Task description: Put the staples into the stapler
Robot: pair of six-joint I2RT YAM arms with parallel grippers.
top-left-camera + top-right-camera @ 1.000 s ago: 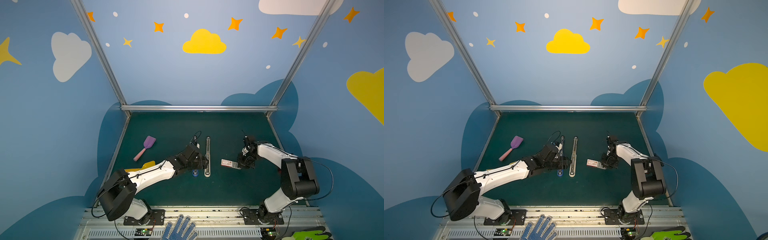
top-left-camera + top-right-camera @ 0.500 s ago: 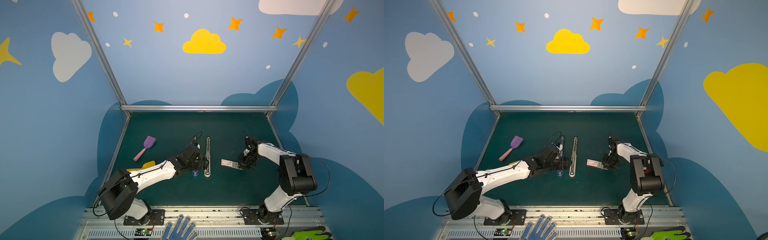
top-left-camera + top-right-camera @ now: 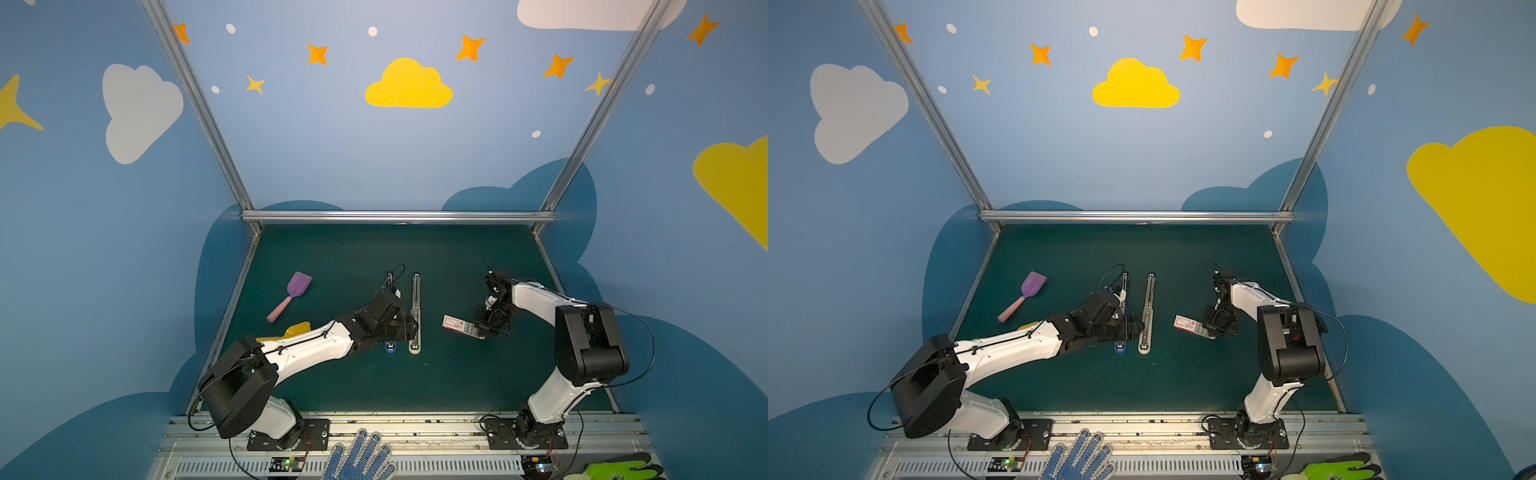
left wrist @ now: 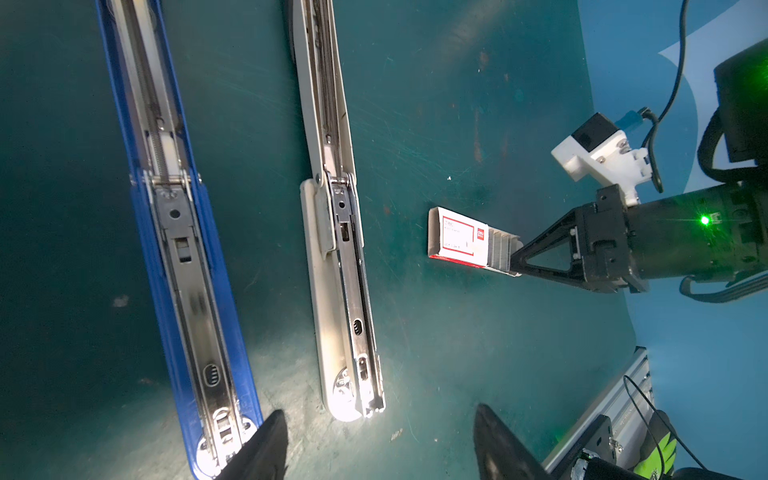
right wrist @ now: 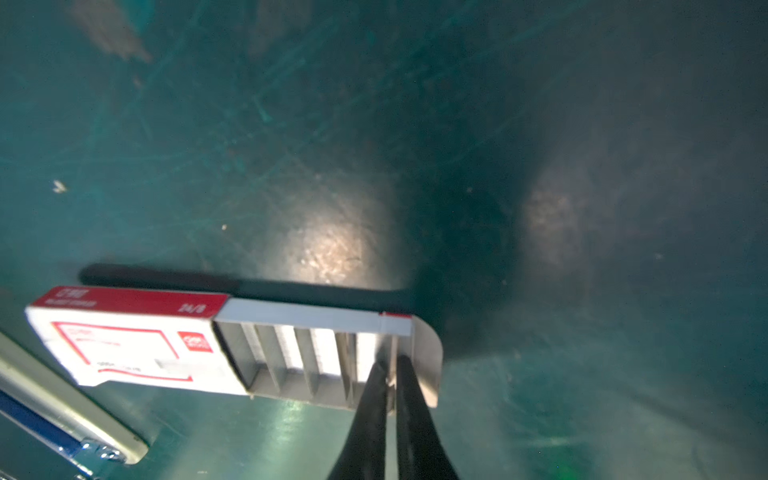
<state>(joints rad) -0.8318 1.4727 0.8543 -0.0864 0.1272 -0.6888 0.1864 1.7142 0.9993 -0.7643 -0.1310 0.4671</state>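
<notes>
Scuffed dark-green matting covers the tabletop [image 3: 374, 386]. Nearest, on the ribbed metal front rail, lie a blue dotted knit glove [image 3: 359, 457] and a bright green one [image 3: 615, 471].

Further in, the left tool [image 4: 379, 415] hangs with its black tapered fingers spread wide and empty. They straddle the rounded near end of the white stapler [image 4: 340, 257]. One fingertip is just beside the near end of the blue stapler [image 4: 183, 257]. Both staplers lie folded out flat, long and narrow, side by side, with their shiny steel channels facing up.

Right of them, well apart, the staple box [image 4: 457, 237] lies flat on the mat. It is white card with red edging and print. Its grey ribbed tray [image 5: 299, 357] is slid out towards the right tool [image 5: 390, 370]. That tool's thin fingers are pinched almost together on a thin grey piece at the tray's outer end. I cannot tell whether that piece is a staple strip or a divider.

Farther left lies a spatula [image 3: 291, 295] with a purple blade and pink handle. Beyond stand aluminium posts and blue walls with painted clouds and stars.
</notes>
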